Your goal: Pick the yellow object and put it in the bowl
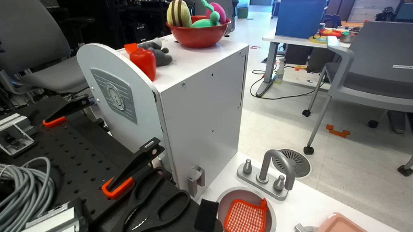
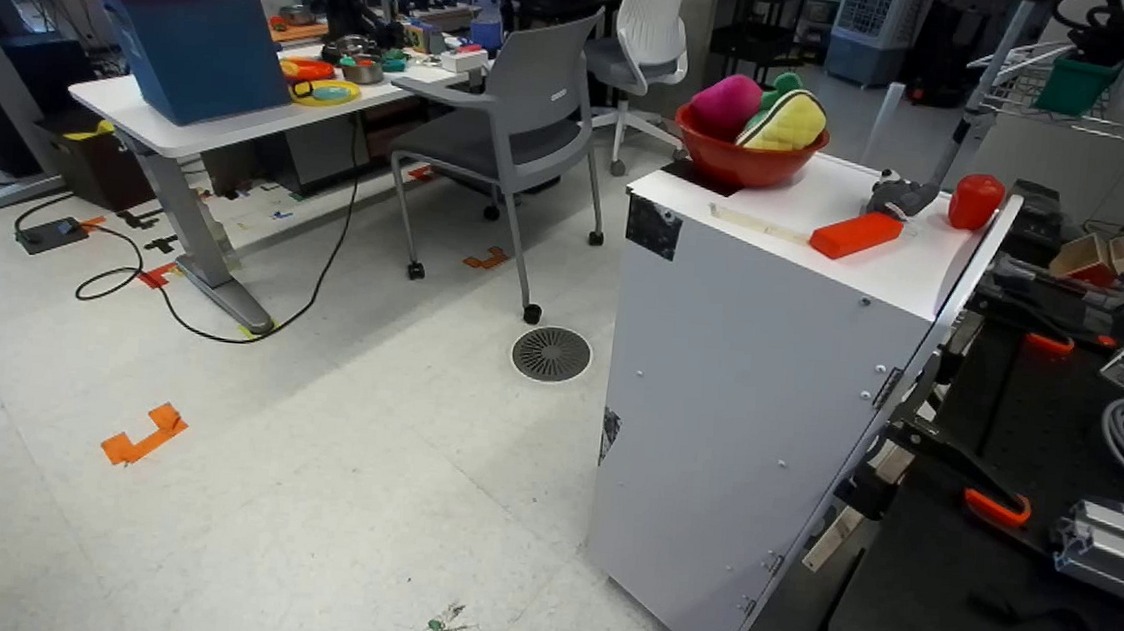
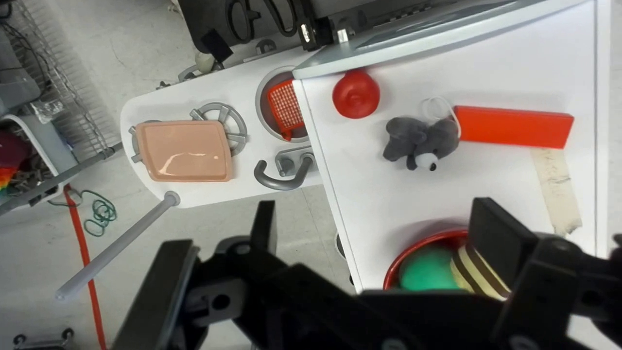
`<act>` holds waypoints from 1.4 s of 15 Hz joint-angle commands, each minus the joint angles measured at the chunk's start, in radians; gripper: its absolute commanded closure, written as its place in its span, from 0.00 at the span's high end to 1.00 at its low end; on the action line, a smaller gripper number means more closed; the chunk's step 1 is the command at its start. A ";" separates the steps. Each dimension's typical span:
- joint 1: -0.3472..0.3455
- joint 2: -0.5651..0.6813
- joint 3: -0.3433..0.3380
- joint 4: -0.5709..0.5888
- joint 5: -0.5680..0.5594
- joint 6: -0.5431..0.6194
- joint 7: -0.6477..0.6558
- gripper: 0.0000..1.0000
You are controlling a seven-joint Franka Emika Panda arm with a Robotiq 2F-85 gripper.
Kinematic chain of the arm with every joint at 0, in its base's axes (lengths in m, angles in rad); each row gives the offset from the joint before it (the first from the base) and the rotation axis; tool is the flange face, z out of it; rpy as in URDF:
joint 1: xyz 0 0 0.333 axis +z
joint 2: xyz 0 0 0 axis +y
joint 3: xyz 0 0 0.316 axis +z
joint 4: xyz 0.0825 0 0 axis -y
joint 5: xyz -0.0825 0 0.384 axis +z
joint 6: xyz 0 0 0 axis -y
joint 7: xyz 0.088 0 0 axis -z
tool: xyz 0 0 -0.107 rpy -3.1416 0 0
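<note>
We see the yellow object in the bowl, tilted up against the rim beside a green item and a pink item. The bowl stands on the white cabinet that serves as our desk, near the edge opposite the arched panel; a red pepper sits by the corner where that panel meets the edge above the sink.

We judge the placing done, so the main risk is undoing it. The yellow object pokes well above the rim in a crowded bowl, and a low sideways sweep could tip it out. A harder push on the bowl could send it over the nearby edge. If we lowered the claw for another grasp, it could land on the rim or the green item.

The claw is spread wide, and we see nothing held between its fingers. In the wrist view one finger overlaps the bowl and the yellow object, but neither exterior view shows the claw beside them, so we judge it touches nothing.
</note>
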 commanded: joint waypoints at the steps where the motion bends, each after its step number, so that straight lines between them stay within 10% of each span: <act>1: -0.003 -0.040 -0.016 -0.049 0.076 0.089 -0.047 1.00; 21: -0.011 -0.061 -0.052 -0.108 0.255 0.131 -0.219 1.00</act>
